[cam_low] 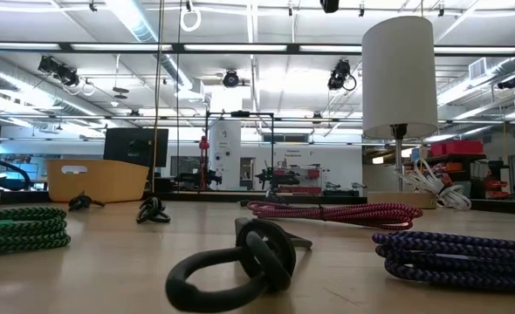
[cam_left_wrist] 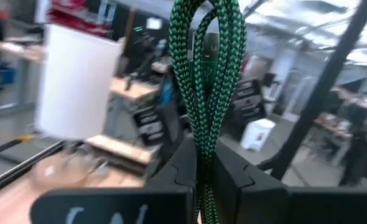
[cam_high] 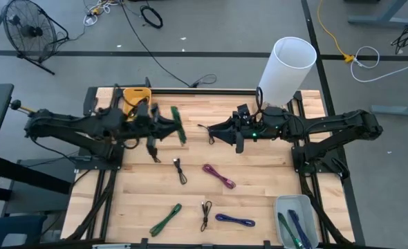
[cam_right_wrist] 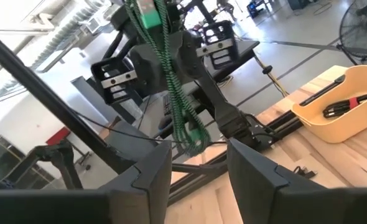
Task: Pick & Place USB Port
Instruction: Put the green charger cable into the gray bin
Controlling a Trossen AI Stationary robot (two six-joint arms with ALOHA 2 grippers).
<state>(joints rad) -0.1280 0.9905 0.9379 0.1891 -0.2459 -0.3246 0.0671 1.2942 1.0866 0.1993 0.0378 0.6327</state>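
A bundled green braided USB cable is up in the air over the table's far middle, with my left gripper shut on it. The left wrist view shows its doubled strands rising out from between my left gripper. My right gripper faces it from the right, a short gap away, open with nothing between its fingers. From there the cable shows a green plug at one end and a loop at the other. Neither gripper appears in the low view. My left gripper pinches the cable bundle about its middle, several strands together, between its two fingers. The fingers come level from the table's left and lie across the bundle. The bundle is lifted clear of the table, and both of its ends stick out past the fingers.
Loose cables lie on the near half: black, magenta, green, black, blue. A white tray with cables sits near right, a yellow bin far left, and a tall white cylinder far right.
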